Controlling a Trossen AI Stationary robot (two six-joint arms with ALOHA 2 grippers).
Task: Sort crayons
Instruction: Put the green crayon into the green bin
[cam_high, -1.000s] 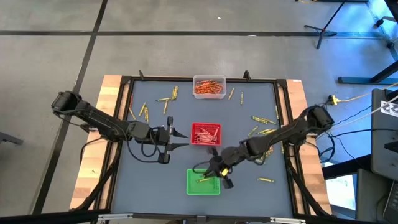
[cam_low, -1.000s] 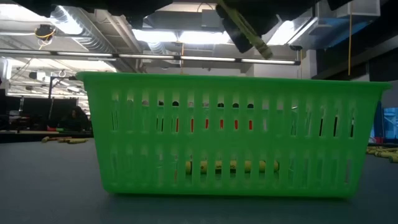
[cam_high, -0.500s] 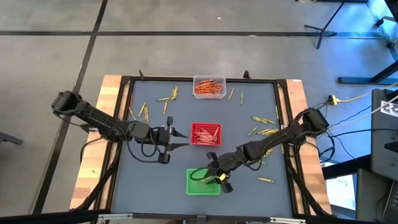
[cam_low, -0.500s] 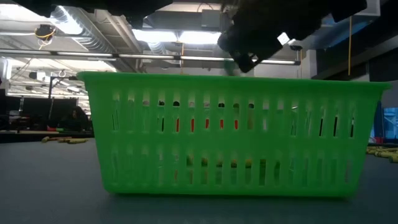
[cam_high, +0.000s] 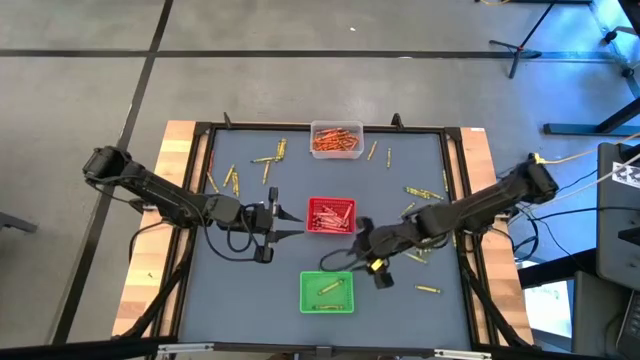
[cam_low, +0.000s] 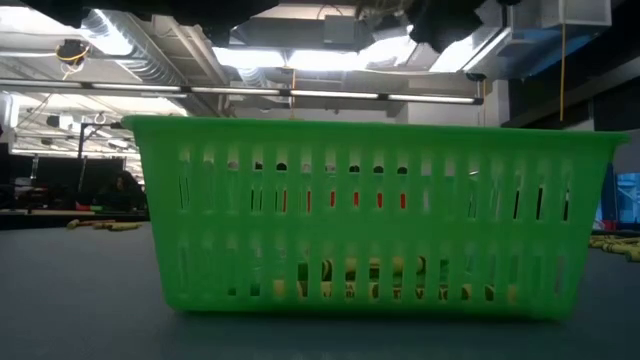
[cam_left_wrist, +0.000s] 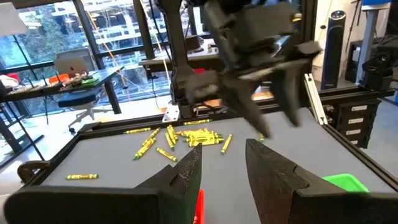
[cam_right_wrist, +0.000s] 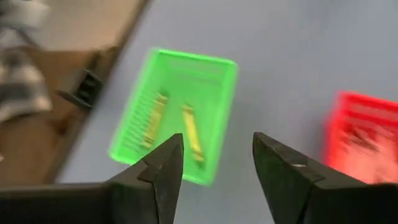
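The crayons are short thin sticks. Two yellow-green crayons (cam_right_wrist: 191, 134) lie on the floor of the green tray (cam_high: 327, 291); in the low view they show through the slots of the green tray (cam_low: 370, 280). Red crayons fill the red tray (cam_high: 330, 215) and orange ones the clear tray (cam_high: 335, 140). Loose yellow-green crayons (cam_high: 425, 195) lie scattered on the mat. My right gripper (cam_high: 362, 252) hangs open and empty above the mat, between the red and green trays. My left gripper (cam_high: 290, 223) waits left of the red tray, open with a narrow gap and nothing in it.
More loose crayons lie at the far left (cam_high: 265, 160), near the left edge (cam_high: 225, 178), at the far right (cam_high: 380, 152) and one at the near right (cam_high: 428, 289). A raised black frame (cam_high: 455, 180) borders the mat.
My right gripper has let go of a yellow-green crayon over the green tray; the crayon has fallen onto the tray's floor. The gripper has then risen and drawn back toward the table's far right, off the tray.
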